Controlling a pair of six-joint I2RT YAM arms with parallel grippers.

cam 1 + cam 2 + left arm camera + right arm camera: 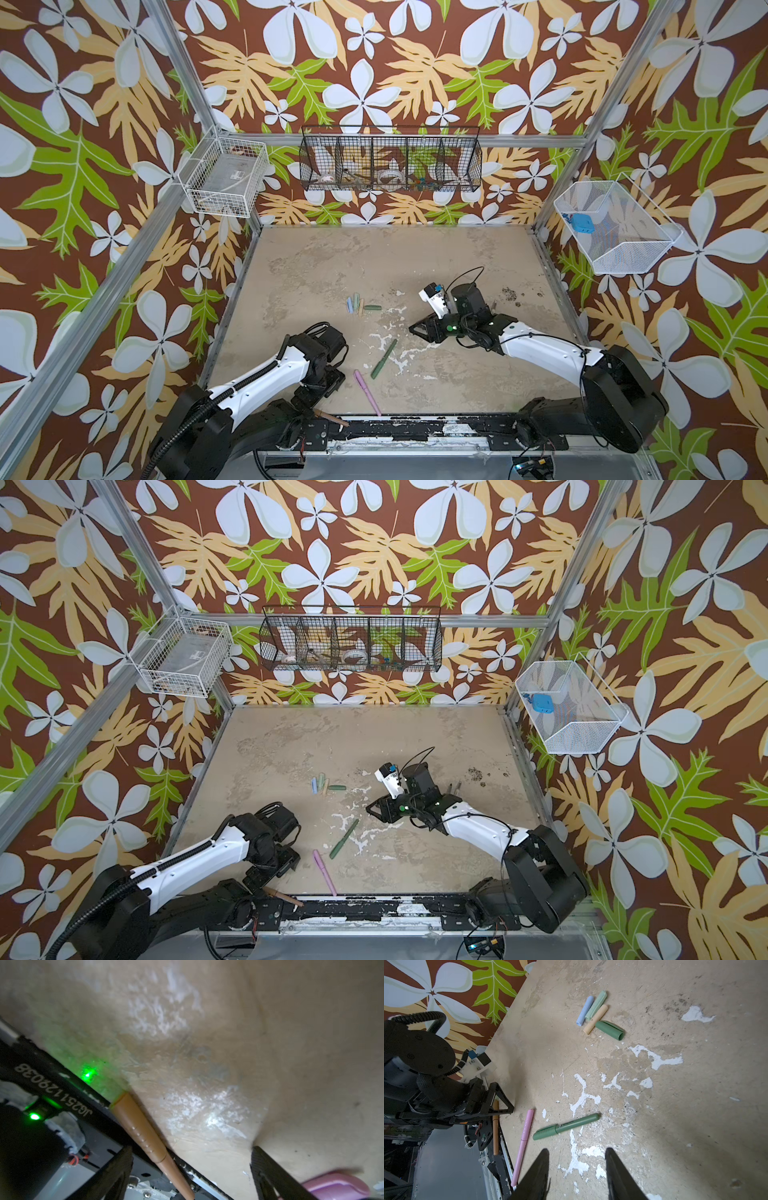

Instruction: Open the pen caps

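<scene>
Four loose pen caps [357, 305], light blue, pale green, beige and dark green, lie bunched on the table [457, 257] just left of centre in both top views. The left gripper [191, 1148], at lower left near the brown pen [143, 1136], has its jaws wide apart and empty; the right gripper [576, 1151], right of centre, is parted too and grips nothing, with the capped green pen [566, 1126] lying ahead of its fingertips

A serial code is printed in white on the black rail [52, 1089] in the left wrist view. It stands upside down there and is read as JG25112903B, though the last character may be an 8. A short line of dark print with a small round mark is carried on the barrel of the green pen [566, 1126], but it is too small to be read.
</scene>
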